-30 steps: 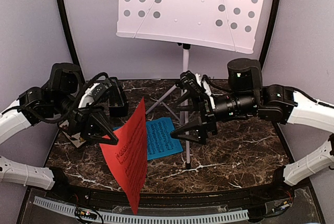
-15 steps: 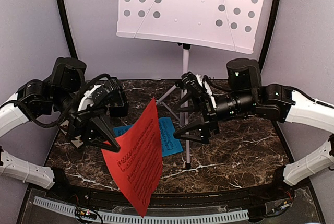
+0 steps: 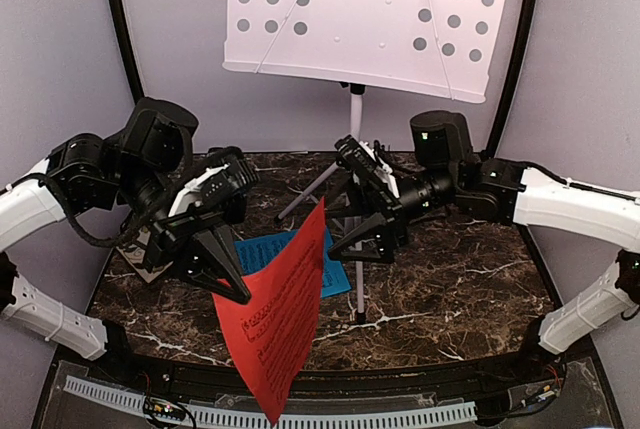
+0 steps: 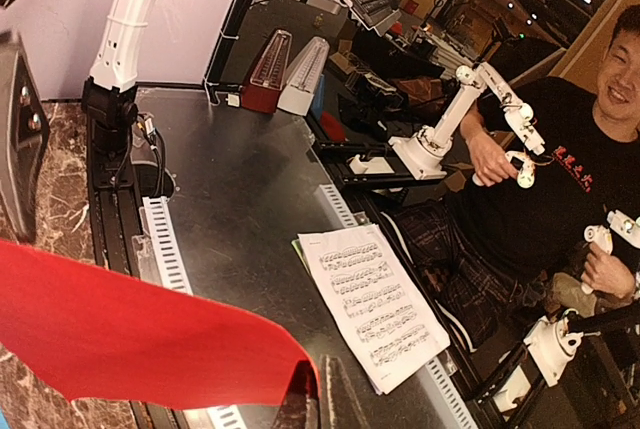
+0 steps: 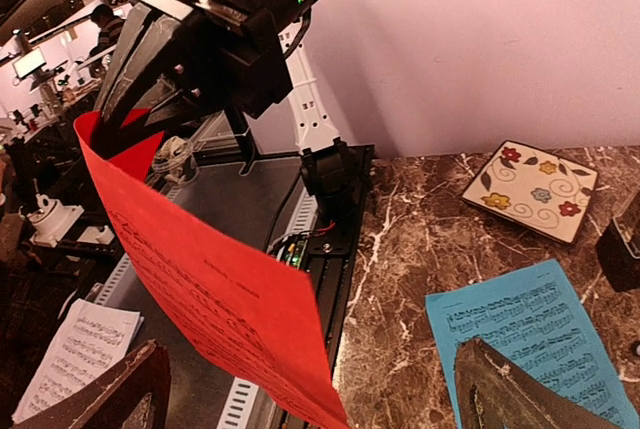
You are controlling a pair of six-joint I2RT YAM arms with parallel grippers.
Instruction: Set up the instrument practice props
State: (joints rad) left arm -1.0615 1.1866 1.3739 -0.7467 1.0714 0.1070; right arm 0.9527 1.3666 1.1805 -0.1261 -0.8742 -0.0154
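Marble, dark brown with white veins, forms the table top [image 3: 460, 289]. The red sheet [image 3: 278, 334] of printed music is held clear of it at the near middle. It is pinched by its upper left corner between the pressed-together black fingers of the left gripper [image 3: 240, 294]. The thin paper hangs in a slight curl, with its lowest corner pointed down over the near edge. The blue sheet [image 3: 262, 248] is laid flat on the marble behind it and is partly hidden by the red one. The right gripper [image 3: 342, 237] is held above the blue sheet's right part with its pointed jaws spread wide. The white music stand [image 3: 365, 19] is set at the far middle, its flat desk pierced with round holes and carried on a thin pole with tripod legs. The square floral tile [image 5: 530, 189] is laid on the marble at the left, apart from the blue sheet.
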